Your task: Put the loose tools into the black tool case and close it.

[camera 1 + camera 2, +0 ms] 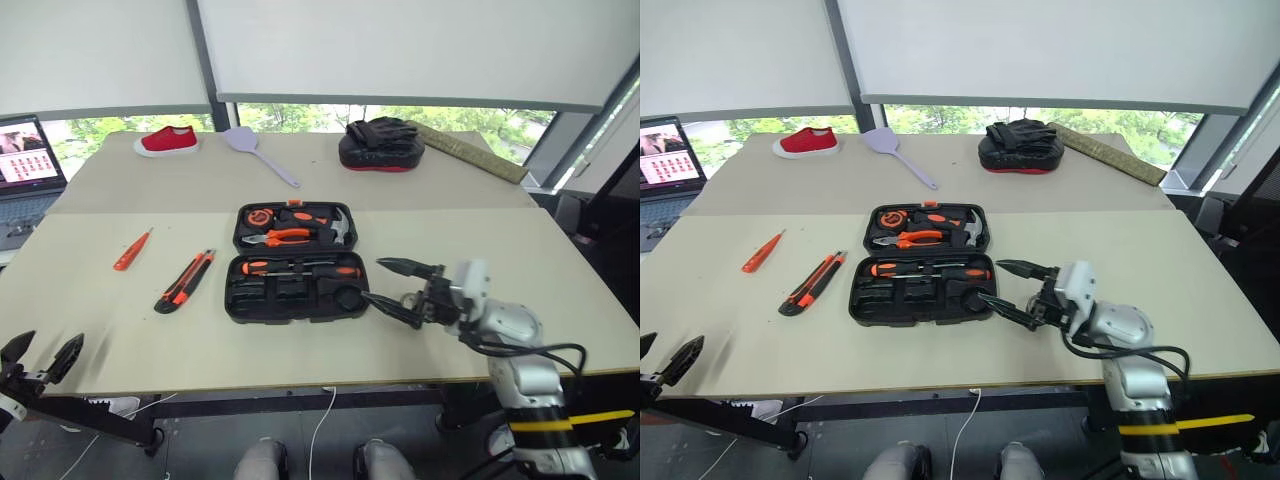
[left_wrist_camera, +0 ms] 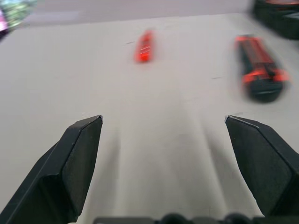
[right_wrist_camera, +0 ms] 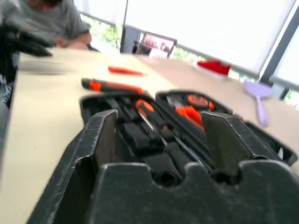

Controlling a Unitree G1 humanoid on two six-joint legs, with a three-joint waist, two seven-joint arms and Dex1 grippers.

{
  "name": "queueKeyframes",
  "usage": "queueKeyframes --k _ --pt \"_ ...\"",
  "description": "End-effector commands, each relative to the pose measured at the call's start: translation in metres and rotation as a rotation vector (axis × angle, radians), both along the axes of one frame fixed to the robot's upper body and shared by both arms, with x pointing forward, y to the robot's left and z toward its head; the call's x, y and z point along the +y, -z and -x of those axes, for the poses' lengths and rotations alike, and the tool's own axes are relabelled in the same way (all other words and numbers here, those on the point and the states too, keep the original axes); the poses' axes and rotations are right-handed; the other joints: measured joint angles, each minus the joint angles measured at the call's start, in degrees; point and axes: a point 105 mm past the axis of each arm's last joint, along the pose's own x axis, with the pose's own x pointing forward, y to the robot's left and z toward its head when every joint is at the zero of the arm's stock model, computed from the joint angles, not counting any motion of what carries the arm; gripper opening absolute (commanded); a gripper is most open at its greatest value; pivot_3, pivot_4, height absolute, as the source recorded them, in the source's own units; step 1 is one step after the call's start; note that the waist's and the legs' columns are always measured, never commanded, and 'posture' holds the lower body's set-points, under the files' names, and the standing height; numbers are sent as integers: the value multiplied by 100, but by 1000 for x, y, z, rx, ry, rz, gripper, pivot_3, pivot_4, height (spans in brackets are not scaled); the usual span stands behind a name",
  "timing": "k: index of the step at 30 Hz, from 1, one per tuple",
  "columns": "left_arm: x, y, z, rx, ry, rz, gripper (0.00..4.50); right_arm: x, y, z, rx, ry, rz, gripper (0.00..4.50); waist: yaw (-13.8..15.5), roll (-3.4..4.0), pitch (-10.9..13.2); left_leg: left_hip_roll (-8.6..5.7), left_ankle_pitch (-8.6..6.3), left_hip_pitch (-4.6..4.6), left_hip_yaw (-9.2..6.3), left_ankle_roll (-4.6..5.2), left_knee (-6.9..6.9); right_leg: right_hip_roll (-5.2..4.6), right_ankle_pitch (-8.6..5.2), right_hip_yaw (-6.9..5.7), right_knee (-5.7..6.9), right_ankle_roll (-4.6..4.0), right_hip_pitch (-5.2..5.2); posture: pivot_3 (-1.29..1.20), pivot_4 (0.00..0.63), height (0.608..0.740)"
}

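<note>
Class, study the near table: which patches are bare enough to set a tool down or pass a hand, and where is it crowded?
Bare: the wide stretch right of the black tool case, behind the right gripper; the near strip between the left gripper and the case. Crowded: left of the case, where the utility knife and tester pen lie, and the case's near right corner, at the right gripper.
</note>
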Motion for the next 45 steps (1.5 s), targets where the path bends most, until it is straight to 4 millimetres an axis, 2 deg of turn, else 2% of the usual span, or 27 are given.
queueKeyframes --k 1,3,6,10,12,14,17,20,25,27,28,33,37,42,45 --pt "6 -29 -25 -55 -47 27 4500 -2 -25 8 -58 7 -82 4457 45 -5 3 4 -1 -1 2 -1 0 1 0 -2 0 -1 -2 0 150 740" --pt "1 -38 -42 -68 -42 90 4500 0 -27 11 -60 5 -87 4457 113 -12 2 16 -1 -2 4 -3 0 2 1 -13 0 -4 -1 0 150 740" --pt "-19 -49 -84 22 -16 40 4500 4 -30 11 -63 1 -84 4457 151 -14 0 28 0 -4 21 -5 0 2 4 -18 -1 -9 -2 0 150 740" --pt "-25 -47 -127 117 -15 16 4500 7 -34 7 -71 9 -85 4457 155 -17 -2 21 5 -5 47 -12 0 10 9 -16 1 -4 2 0 150 740" --pt "-32 -49 -150 133 -24 17 4500 9 -35 5 -77 9 -81 4457 114 -21 -1 15 12 -10 78 -14 0 21 27 -12 1 25 17 0 150 740" --pt "-37 -51 -168 154 -28 -1 4500 12 -38 5 -85 -1 -79 4457 77 -28 -1 24 34 -12 91 21 0 35 27 -11 3 23 15 0 150 740" --pt "-36 -44 -182 241 -86 -35 4500 15 -42 5 -95 -9 -81 4457 49 -39 5 29 36 -13 98 25 -4 45 26 -12 7 22 9 0 150 740" --pt "-43 -43 -193 248 -99 -47 4500 16 -46 6 -108 -7 -76 4457 6 -41 7 31 33 -13 103 20 -10 46 26 -11 4 22 6 0 150 740" --pt "-46 -39 -196 279 -125 -10 4500 14 -50 9 -117 9 -70 4457 22 -64 20 32 33 -14 103 20 -9 45 25 -11 6 23 6 0 150 740" --pt "-46 -36 -196 285 -133 7 3977 13 -51 11 -119 19 -64 4500 23 -66 19 34 33 -14 102 19 -8 45 25 -11 7 23 6 0 150 740" --pt "-46 -35 -196 285 -138 21 3871 12 -51 12 -120 23 -61 4500 26 -66 19 34 33 -13 102 19 -7 45 25 -11 7 23 6 0 150 740" --pt "-50 -27 -195 294 -135 80 1995 8 -49 15 -116 49 -41 4500 28 -67 19 34 33 -13 103 19 -6 45 25 -10 8 23 6 0 150 740" --pt "-48 -31 -195 256 -141 107 553 5 -48 17 -107 68 -32 4500 34 -67 19 34 33 -12 103 20 -3 44 25 -10 13 23 6 0 150 740" --pt "-49 -75 -201 -16 -23 177 502 1 -44 20 -98 87 -22 4500 44 -79 25 36 33 -14 103 19 1 44 25 -10 12 22 6 0 150 740" --pt "-72 -106 -195 -178 278 128 502 -2 -42 21 -95 91 -3 4500 45 -79 25 35 33 -15 103 19 3 43 26 -10 11 21 6 0 150 740"
